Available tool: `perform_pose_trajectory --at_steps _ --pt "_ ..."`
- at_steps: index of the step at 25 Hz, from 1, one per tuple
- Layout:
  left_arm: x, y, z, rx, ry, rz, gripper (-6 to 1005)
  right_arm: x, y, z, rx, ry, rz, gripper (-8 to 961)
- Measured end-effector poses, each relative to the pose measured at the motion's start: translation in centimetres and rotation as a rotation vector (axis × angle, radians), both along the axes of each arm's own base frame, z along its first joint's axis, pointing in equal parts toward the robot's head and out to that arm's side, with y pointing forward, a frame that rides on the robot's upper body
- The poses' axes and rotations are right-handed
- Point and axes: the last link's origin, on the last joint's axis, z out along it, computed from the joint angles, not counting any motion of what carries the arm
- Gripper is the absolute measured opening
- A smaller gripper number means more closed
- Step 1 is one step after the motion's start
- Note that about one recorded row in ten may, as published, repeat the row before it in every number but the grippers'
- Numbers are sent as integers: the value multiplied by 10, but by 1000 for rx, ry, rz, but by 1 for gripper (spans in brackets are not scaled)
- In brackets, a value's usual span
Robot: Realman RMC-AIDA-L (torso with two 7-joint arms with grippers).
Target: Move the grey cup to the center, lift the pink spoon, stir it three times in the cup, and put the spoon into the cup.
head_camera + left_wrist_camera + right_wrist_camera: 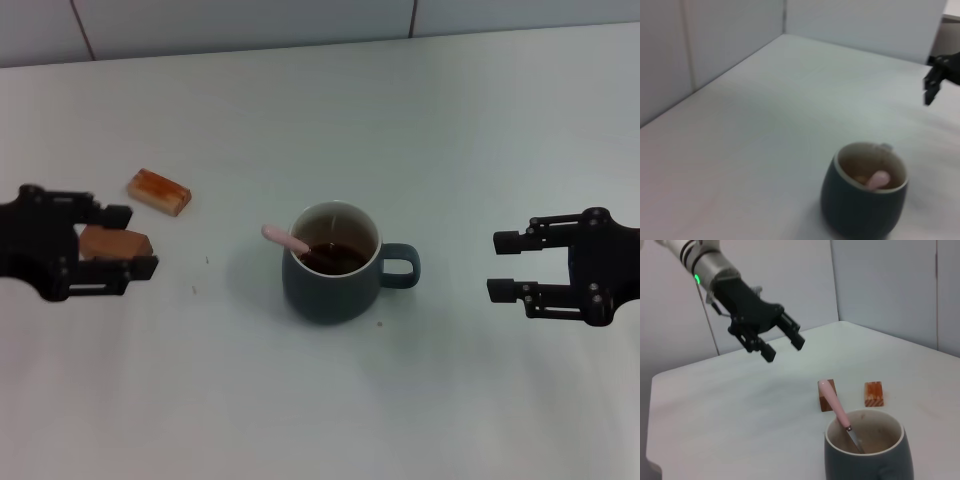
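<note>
Near the middle of the desk (470,120) stands the grey cup (333,285), upright, with brown liquid inside and its loop handle pointing toward the right edge. The pink spoon (285,239) rests in the cup: bowl end down in the liquid, pink handle leaning over the rim toward the left edge and slightly toward the far edge. Its long axis is therefore tilted, not vertical.

The left gripper (140,242) hovers well apart from the cup on the left side, fingers spread wide and empty, pointing at the cup. The right gripper (500,265) hovers well apart on the right side, also wide and empty, facing the handle. The spoon handle lies on the left gripper's side, so that arm has the more direct line to it.

Two brown blocks lie toward the left edge: one (160,191) beyond the left gripper, the other (112,243) between its fingers in the head view. Judged from this layout, the spoon is already placed in the cup.
</note>
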Motion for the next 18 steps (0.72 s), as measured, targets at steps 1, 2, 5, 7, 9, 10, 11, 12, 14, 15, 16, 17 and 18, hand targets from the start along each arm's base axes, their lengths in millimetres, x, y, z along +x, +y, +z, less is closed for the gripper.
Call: perform_pose_trajectory --at_steps 1,2,5,7,9,10,11,12,14,15,16,17,18 --pt "-10 -5 -2 13 -4 20 667 0 0 0 2 -1 2 565" --pt "-10 -5 -2 13 -4 20 666 0 0 0 2 -1 2 565" --pt "-22 -12 -8 16 -25 42 665 0 1 0 11 -3 14 565" --pt "-29 -16 -11 17 -51 48 664 0 1 -1 14 -3 17 565" --pt "-33 -18 -13 29 -90 48 664 0 1 -1 16 -4 16 565" --pt "-35 -20 -13 53 -140 37 663 0 2 -1 17 -4 16 564" --pt "-37 -21 -12 66 -167 32 663 0 2 -1 19 -5 16 564" --pt "-36 -22 -10 82 -208 13 662 0 2 -1 19 -5 16 564" --pt "-36 -23 -9 92 -232 3 662 0 3 -1 19 -5 17 564" --pt "-36 -24 -7 104 -264 -19 662 0 3 -1 19 -5 17 564" --pt "-36 -27 -6 114 -298 -51 662 0 3 -1 19 -5 18 565" --pt "-36 -28 -8 113 -304 -68 662 0 3 -1 19 -5 18 565" --pt "-36 -28 -9 108 -302 -70 662 -1 3 -1 19 -6 19 565"
